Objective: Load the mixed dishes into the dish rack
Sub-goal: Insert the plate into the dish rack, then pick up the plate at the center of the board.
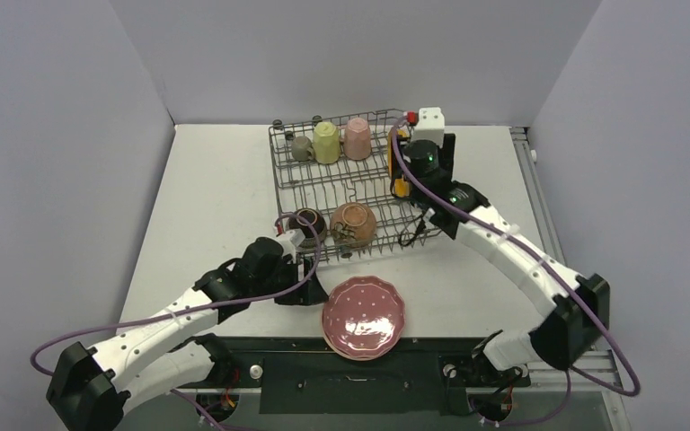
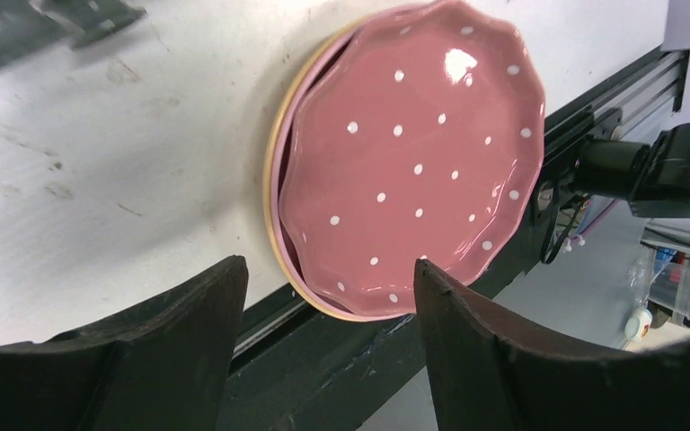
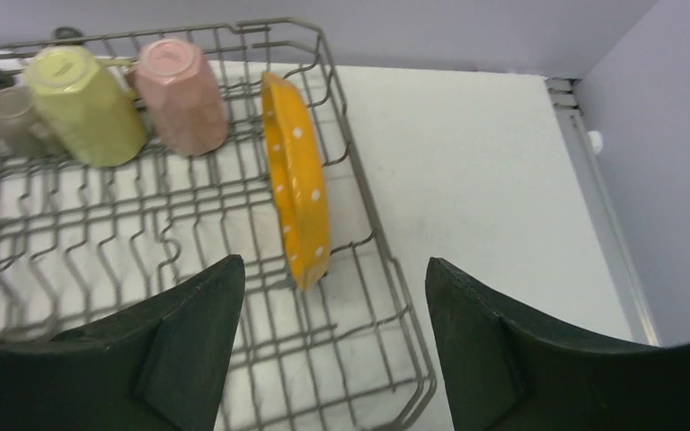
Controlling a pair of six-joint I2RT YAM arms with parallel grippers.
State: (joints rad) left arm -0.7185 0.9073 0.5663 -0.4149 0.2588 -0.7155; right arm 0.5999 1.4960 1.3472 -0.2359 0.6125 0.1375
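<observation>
The dish rack (image 1: 341,184) holds a grey-olive cup (image 1: 302,148), a pale yellow mug (image 1: 326,142) and a pink mug (image 1: 357,138) upside down along its far row. Two brown bowls (image 1: 309,223) (image 1: 353,223) lean at its near edge. An orange white-dotted plate (image 3: 298,193) stands on edge at the rack's right end. My right gripper (image 3: 332,262) hovers open just above it, holding nothing. A pink dotted scalloped plate (image 2: 413,153) lies at the table's near edge on another plate, whose pale rim (image 2: 276,180) shows. My left gripper (image 2: 328,263) is open, close to its left rim.
The black mounting rail (image 1: 359,373) runs right under the pink plate's near edge. The right arm (image 1: 503,251) stretches across the table right of the rack. Bare white table (image 1: 207,197) lies left of the rack, with grey walls around.
</observation>
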